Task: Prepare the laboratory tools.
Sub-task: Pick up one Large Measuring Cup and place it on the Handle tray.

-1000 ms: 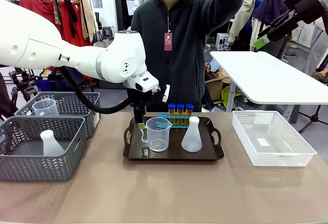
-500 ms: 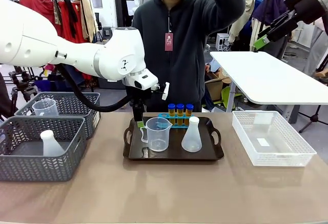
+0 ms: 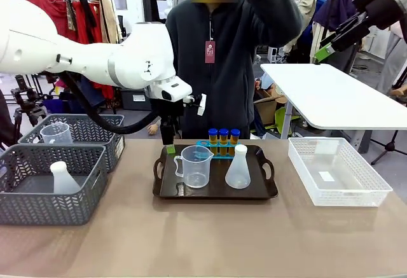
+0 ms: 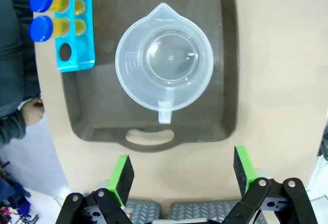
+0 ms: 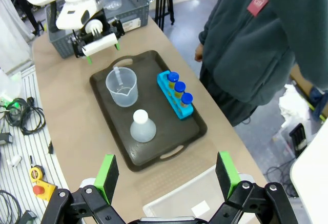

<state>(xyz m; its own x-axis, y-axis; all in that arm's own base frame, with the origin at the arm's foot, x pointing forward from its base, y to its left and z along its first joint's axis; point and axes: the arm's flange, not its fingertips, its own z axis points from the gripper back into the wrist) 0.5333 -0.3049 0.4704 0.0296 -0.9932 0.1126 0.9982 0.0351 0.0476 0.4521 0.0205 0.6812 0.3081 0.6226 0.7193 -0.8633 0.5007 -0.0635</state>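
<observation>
On the bench (image 3: 191, 240) a dark handled tray (image 3: 215, 192) holds a clear measuring jug (image 3: 195, 165) on its left part and a translucent conical flask (image 3: 238, 168) to the jug's right, with amber blue-capped tubes (image 3: 223, 137) standing in a blue rack (image 3: 219, 148) along the tray's far edge. The left gripper (image 3: 168, 144) hangs above the tray's left handle end, its fingers (image 4: 122, 175) spread wide apart and empty, beside the grey mesh baskets (image 3: 54, 182) that hold another flask and jug. The right gripper (image 5: 166, 175) is raised high over the bench, fingers wide apart and empty, and a person (image 3: 232, 55) stands at the far side.
</observation>
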